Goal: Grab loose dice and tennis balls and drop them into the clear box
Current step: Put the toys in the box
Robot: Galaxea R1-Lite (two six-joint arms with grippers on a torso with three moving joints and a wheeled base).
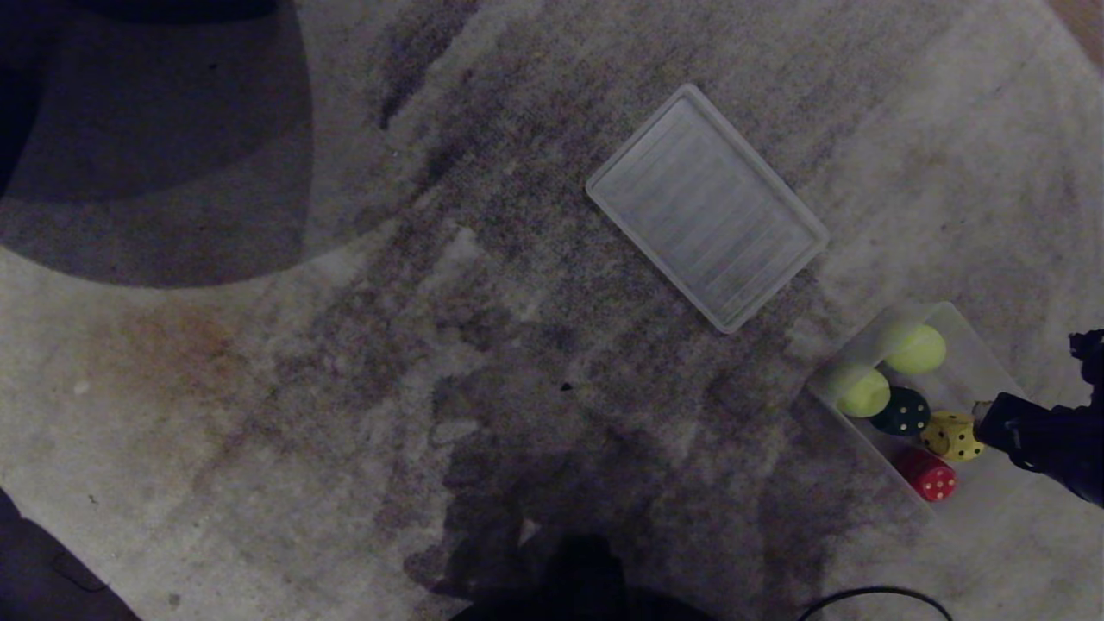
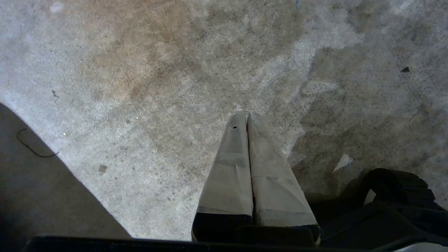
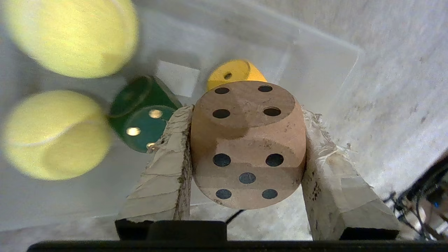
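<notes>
While your right gripper (image 3: 246, 150) clamps the beige die (image 3: 247, 147) above the clear box (image 1: 966, 345), red die (image 1: 928, 474), yellow die (image 1: 951, 435), green die (image 1: 902, 411) and both tennis balls (image 1: 862, 391) sit inside (lid (image 1: 705, 205) lies farther off on the carpet (image 1: 345, 388)). Left gripper (image 2: 247, 113): fingers pressed together, holding nothing.

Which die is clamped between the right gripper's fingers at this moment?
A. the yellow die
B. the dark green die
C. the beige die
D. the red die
C: in the right wrist view the beige die sits between the right gripper fingers, over the clear box, where the dark green die and yellow die already lie.
</notes>
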